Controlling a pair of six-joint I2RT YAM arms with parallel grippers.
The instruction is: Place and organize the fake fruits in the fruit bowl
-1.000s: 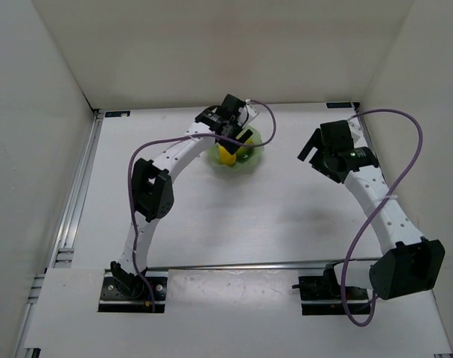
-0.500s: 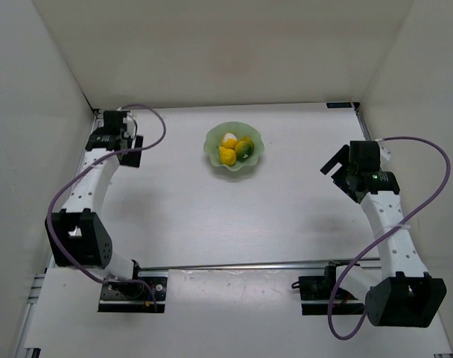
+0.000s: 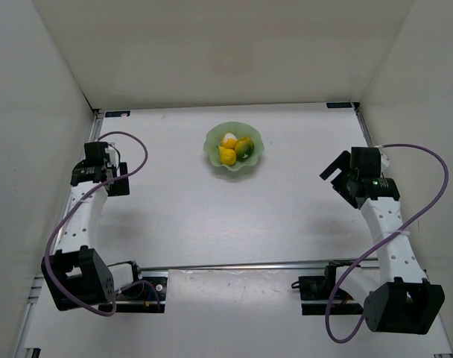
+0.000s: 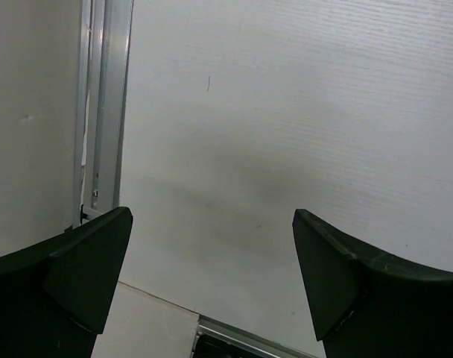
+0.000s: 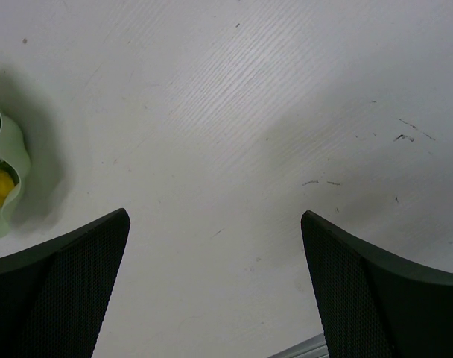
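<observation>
Now, bowl: the green wavy-rimmed bowl (image 3: pixel 235 168) sits at the far middle of the table (image 3: pixel 211 224), well apart from both my arms.
Fruits: all three lie inside it, bunched and touching. The plain yellow one (image 3: pixel 227 156) is nearest, the part-white one (image 3: pixel 229 139) is behind it, and the part-green one (image 3: pixel 245 148) is to the right. I judge the task as good as done.
Left claw: my left claw (image 4: pixel 211 216) hangs over bare table by the left edge, fingers spread wide with nothing between them.
Right claw: my right claw (image 5: pixel 215 216) is likewise spread and empty, over the right side of the table and pointed toward the bowl.
Risk, bowl: if I swing the right arm leftward at a low height, I could clip the rim and shove or tip the bowl, which looks light.
Risk, fruits: they are glossy, round and heaped together, so a knock could roll one out over a dip in the rim.
Risk, cable: the purple cable (image 3: pixel 416 146) loops wide off my right arm and could drag across the table on a careless sweep.
Top view only: the whole bowl, the count of fruits, and both arms at once.
Right wrist only: a sliver of rim and a bit of yellow at its left edge, plus fine scratches on the table.
Left wrist only: the metal rail (image 4: pixel 107 104) along the left wall, and no bowl at all.
</observation>
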